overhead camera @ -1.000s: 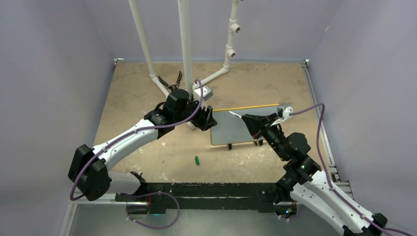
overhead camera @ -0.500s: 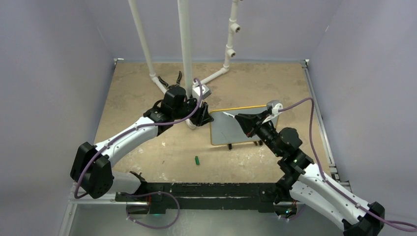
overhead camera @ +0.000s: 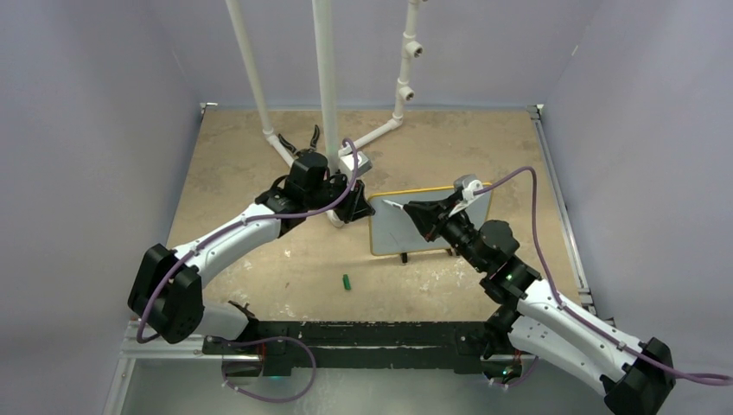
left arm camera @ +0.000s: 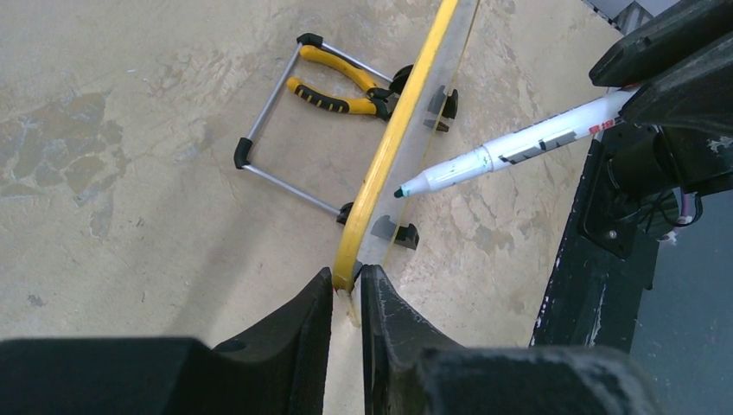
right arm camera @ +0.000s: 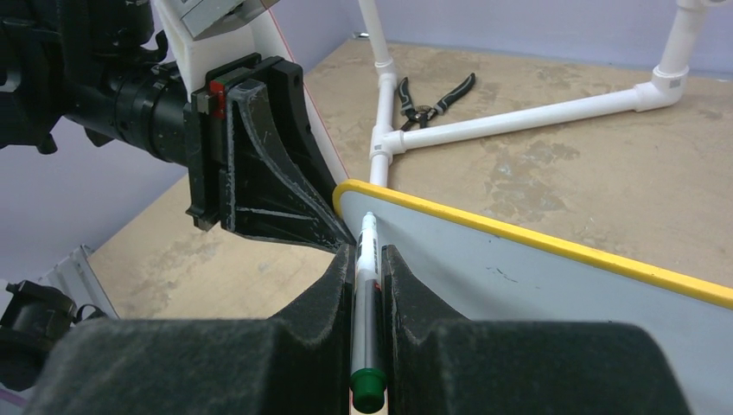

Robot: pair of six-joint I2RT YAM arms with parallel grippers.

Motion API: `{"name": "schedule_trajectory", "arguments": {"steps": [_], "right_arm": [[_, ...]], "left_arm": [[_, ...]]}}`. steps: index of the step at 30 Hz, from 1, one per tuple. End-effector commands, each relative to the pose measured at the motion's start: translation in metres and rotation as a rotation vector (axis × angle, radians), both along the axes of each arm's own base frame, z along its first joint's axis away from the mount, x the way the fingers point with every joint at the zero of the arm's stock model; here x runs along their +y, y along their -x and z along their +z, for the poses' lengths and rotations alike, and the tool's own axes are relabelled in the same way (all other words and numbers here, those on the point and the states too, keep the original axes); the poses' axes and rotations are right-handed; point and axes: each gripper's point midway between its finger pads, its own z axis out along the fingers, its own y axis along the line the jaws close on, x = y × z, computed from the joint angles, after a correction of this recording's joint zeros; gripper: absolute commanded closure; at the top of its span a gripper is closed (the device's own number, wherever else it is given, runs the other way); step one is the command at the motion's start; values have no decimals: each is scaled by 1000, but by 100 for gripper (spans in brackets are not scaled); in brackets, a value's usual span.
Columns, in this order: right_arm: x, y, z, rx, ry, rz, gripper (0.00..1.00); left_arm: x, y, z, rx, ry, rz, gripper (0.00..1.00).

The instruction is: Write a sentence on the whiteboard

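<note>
Yellow pliers point(left arm camera: 341, 86) behind whiteboard point(left arm camera: 386, 156) — white pipes point(overhead camera: 327, 86) nearby

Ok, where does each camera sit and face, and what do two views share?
Top external: above and behind, looking down; left arm and right arm show.
Left wrist: on the left arm, looking along the whiteboard rim that the left fingers pinch.
Right wrist: on the right arm, facing the whiteboard past the right fingers gripping the marker.
Shared: both wrist views show the marker.
</note>
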Motion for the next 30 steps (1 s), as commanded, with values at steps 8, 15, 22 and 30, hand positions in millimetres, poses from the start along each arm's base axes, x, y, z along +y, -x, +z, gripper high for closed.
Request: {"name": "schedule_trajectory", "arguments": {"steps": [8, 15, 22, 30], "right_arm": [[13, 4, 17, -72, -11, 44, 100], [12, -2, 14, -56, -6, 2, 100], [4, -8, 9, -36, 10, -63, 100], [0, -12, -8, 21, 54, -98, 100]], "left_arm": [[0, -11, 0, -21, 22, 8, 92], [1, -11, -2, -23, 15, 10, 100], [1, -11, -2, -27, 11, 6, 100], [1, -11, 0, -32, 15, 4, 100]]}}
